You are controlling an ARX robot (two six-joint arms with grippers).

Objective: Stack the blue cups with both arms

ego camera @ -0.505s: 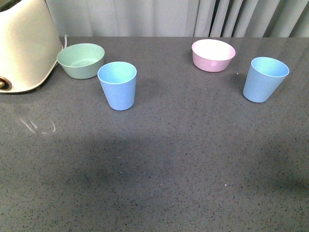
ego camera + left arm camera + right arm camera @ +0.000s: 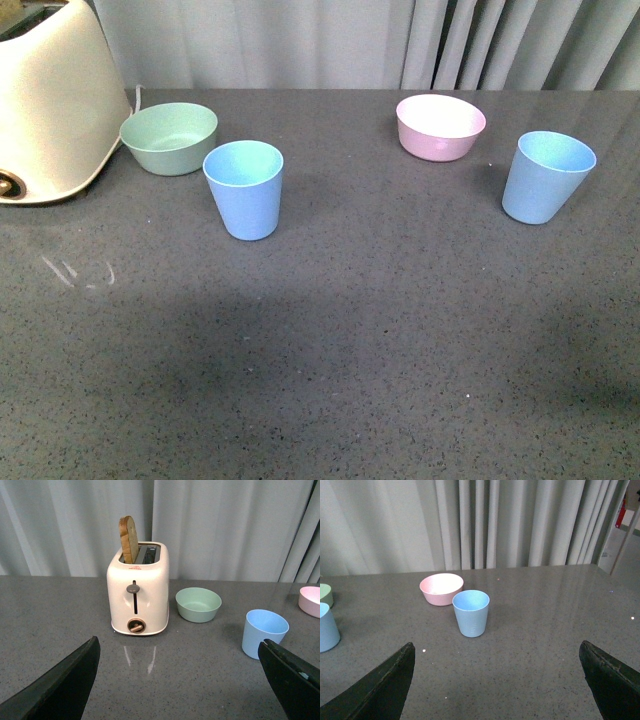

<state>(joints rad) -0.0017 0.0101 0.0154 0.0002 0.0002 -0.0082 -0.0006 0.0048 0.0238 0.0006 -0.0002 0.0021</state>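
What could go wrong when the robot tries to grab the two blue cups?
1. The left blue cup stands near the green bowl, so the open left gripper might bump the bowl on its way in.
2. The right blue cup sits not far from the pink bowl; the open right gripper could knock it.
3. Both cups are tall and tapered, so a sideways nudge might tip one over.
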